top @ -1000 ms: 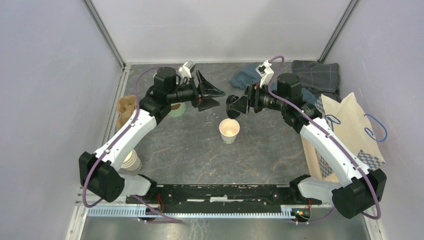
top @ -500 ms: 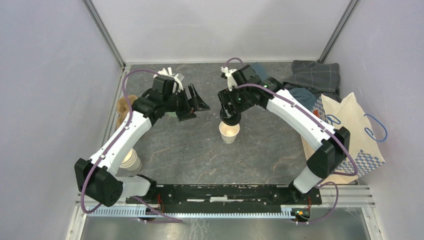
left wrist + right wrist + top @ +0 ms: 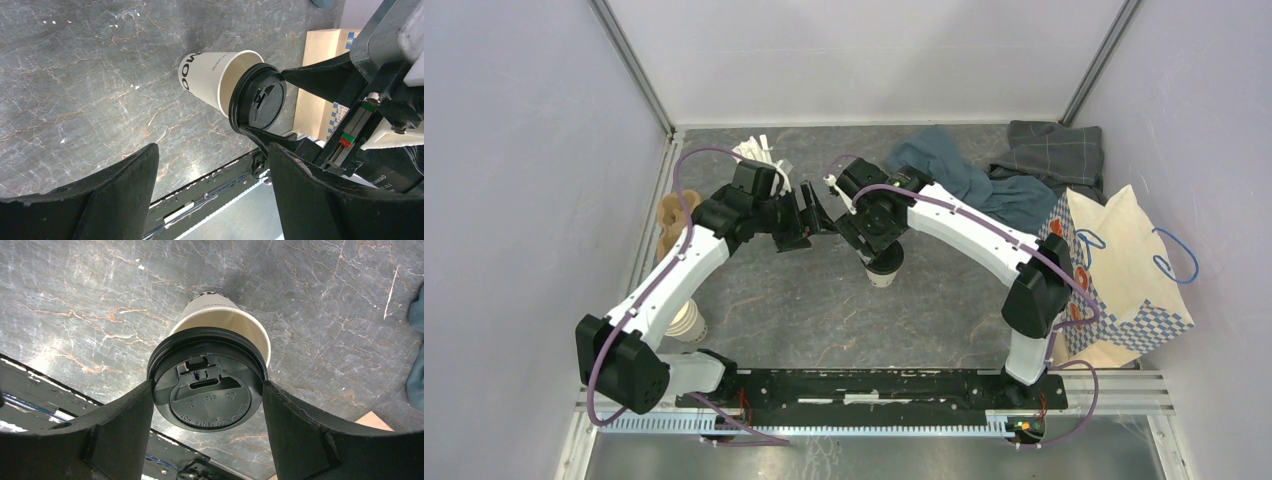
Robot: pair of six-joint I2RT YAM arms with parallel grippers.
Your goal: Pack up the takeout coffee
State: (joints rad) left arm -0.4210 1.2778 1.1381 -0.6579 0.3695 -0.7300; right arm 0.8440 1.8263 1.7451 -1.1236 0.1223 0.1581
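The takeout coffee's white paper cup (image 3: 885, 274) stands mid-table, seen too in the left wrist view (image 3: 205, 80) and right wrist view (image 3: 216, 319). My right gripper (image 3: 206, 390) is shut on the round black lid (image 3: 207, 385) and holds it on top of the cup. The lid (image 3: 260, 97) sits off-centre, so part of the cup's cream inside shows beside it. In the top view the right gripper (image 3: 879, 245) hides part of the lid. My left gripper (image 3: 809, 215) hangs just left of the cup, open and empty (image 3: 212, 165).
A paper bag (image 3: 1124, 260) with blue handles stands at the right edge. Dark cloths (image 3: 984, 172) lie at the back right. White sticks (image 3: 756, 150) poke up behind the left arm. A stack of lidless cups (image 3: 686, 322) and a brown holder (image 3: 672, 215) sit at the left.
The right arm swung left and down, bringing the black lid from the back onto the cup. The left gripper drew back a little and opened wider.
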